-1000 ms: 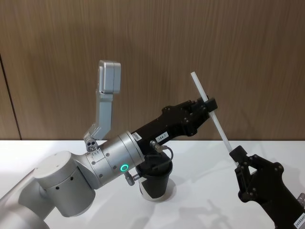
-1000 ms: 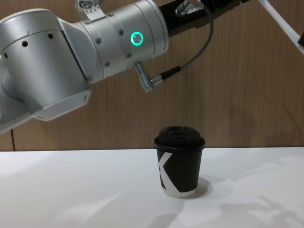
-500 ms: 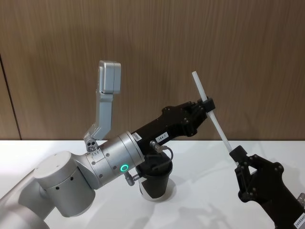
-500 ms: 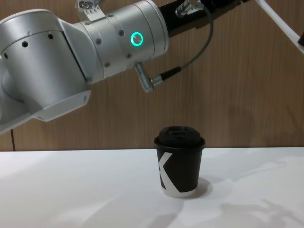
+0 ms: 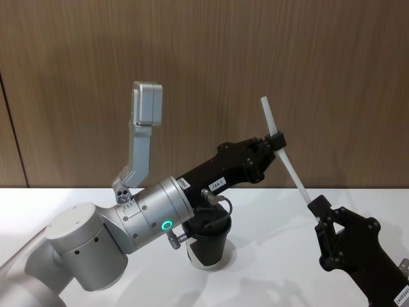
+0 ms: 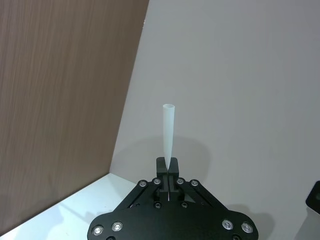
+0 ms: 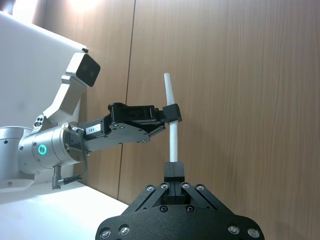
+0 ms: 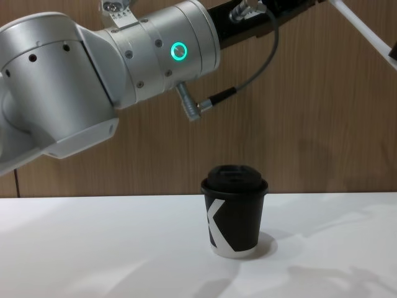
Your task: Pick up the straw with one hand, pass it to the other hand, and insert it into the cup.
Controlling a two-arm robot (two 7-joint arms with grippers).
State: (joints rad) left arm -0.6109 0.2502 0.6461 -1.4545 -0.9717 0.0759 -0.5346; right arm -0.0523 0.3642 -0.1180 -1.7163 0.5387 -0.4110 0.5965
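Long thin white paper straw [image 5: 291, 167], right of frame: likely light, crushable; hold mid-shaft. Black left gripper [image 5: 279, 139] clamps upper shaft; black right gripper [image 5: 314, 204] clamps lower end.

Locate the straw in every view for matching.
Head view: the straw slants right of centre.
Left wrist view: straw at centre, clamped in the left gripper.
Right wrist view: straw at centre.
Chest view: straw crossing the top right corner.
Shared landmark: the wood-panelled wall.
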